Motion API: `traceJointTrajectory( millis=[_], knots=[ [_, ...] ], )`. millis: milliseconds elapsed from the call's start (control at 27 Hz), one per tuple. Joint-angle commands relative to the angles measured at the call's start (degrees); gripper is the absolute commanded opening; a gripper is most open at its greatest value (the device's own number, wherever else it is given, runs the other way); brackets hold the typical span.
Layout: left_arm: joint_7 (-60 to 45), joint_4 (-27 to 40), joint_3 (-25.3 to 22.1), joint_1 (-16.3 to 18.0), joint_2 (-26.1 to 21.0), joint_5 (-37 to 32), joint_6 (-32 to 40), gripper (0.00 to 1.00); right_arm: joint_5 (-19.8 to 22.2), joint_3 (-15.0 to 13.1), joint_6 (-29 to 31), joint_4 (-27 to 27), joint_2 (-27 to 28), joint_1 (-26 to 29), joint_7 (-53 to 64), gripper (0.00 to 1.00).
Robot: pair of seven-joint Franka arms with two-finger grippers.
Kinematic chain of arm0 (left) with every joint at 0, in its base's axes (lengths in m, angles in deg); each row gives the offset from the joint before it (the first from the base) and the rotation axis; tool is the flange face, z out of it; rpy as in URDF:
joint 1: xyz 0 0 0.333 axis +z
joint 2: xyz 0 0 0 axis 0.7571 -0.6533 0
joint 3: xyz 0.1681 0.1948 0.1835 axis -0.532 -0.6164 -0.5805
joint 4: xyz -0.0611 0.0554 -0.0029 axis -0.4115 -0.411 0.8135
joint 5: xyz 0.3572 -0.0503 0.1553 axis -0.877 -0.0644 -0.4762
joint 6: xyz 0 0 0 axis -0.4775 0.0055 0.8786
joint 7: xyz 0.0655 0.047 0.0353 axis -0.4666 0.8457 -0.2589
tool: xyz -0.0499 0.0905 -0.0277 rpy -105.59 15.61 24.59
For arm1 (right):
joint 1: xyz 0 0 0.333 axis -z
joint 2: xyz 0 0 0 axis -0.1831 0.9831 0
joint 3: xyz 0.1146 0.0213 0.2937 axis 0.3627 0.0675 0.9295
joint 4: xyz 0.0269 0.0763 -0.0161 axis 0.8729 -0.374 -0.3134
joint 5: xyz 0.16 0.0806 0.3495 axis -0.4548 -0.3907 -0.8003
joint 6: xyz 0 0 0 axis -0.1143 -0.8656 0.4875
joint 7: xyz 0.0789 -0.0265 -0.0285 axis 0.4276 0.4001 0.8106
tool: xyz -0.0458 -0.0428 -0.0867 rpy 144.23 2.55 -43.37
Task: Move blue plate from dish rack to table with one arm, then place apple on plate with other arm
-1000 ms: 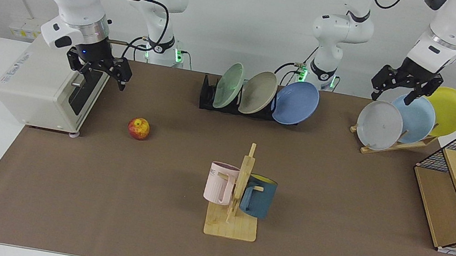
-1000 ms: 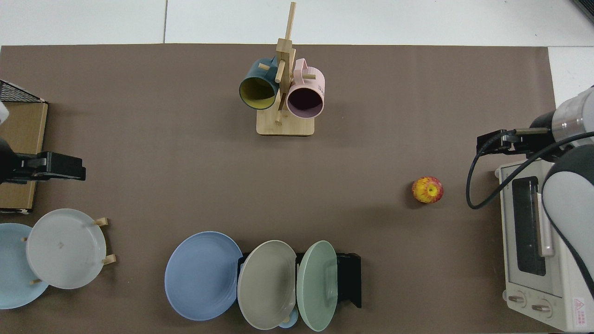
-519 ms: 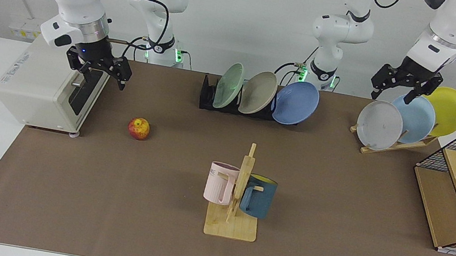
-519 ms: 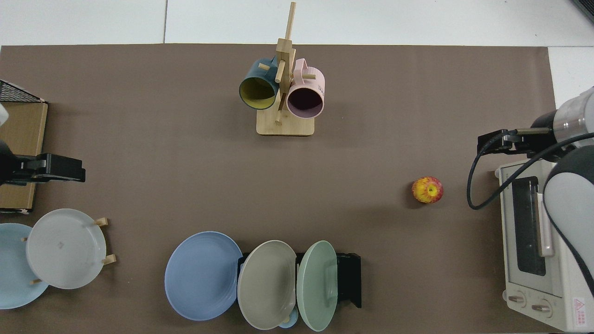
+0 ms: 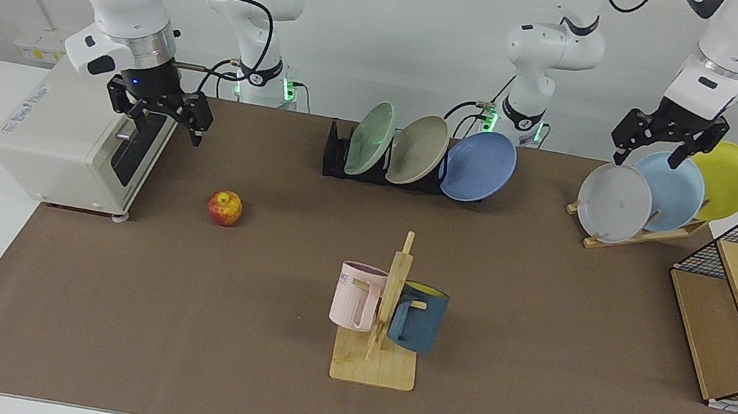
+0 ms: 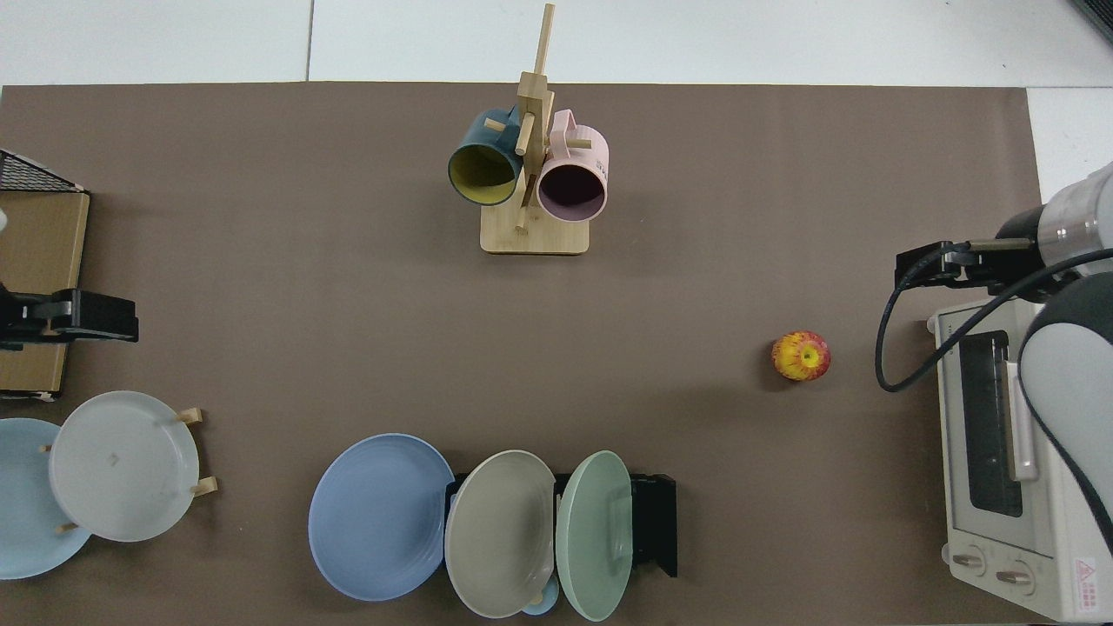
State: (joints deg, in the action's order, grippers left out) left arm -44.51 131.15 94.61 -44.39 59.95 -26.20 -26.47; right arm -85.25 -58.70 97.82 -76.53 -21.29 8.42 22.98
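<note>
Left pincer (image 5: 652, 150) shifted sideways, above wooden stand (image 5: 634, 233)

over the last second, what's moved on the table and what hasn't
Only the left gripper moved: open and empty, it drifted away from the black dish rack, staying above the wooden plate stand. The right gripper waits open by the oven. The blue plate and apple stayed put.
</note>
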Motion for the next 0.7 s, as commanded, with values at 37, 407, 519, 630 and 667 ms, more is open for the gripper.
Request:
traceJointTrajectory(
  millis=[37,407,519,630,667],
  knots=[
    [-0.96,3.06,-0.4,-0.77,2.2,4.2,-2.62,1.0,-1.1,0.09,1.06,-1.25,-1.14,0.11,-0.65,1.0],
    [-5.86,12.71,5.22,-1.21,8.34,-2.89,-9.2,1.0,-1.01,0.09,7.82,-10.38,-1.14,-1.56,-1.44,1.0],
    [-11.76,19.21,8.65,-1.21,13.18,-6.25,-13.42,1.0,-1.01,0.09,11.68,-14.25,-0.88,-2.35,-1.96,1.0],
    [-12.91,23.96,10.58,-1.21,16.78,-7.66,-15.27,1.0,-0.93,0.09,15.9,-17.51,-0.53,-2.52,-2.05,1.0],
    [-13.09,25.54,11.29,-1.21,17.75,-8.18,-15.71,1.0,-0.93,0.09,16.79,-18.47,-0.36,-2.52,-2.05,1.0]
  ],
)
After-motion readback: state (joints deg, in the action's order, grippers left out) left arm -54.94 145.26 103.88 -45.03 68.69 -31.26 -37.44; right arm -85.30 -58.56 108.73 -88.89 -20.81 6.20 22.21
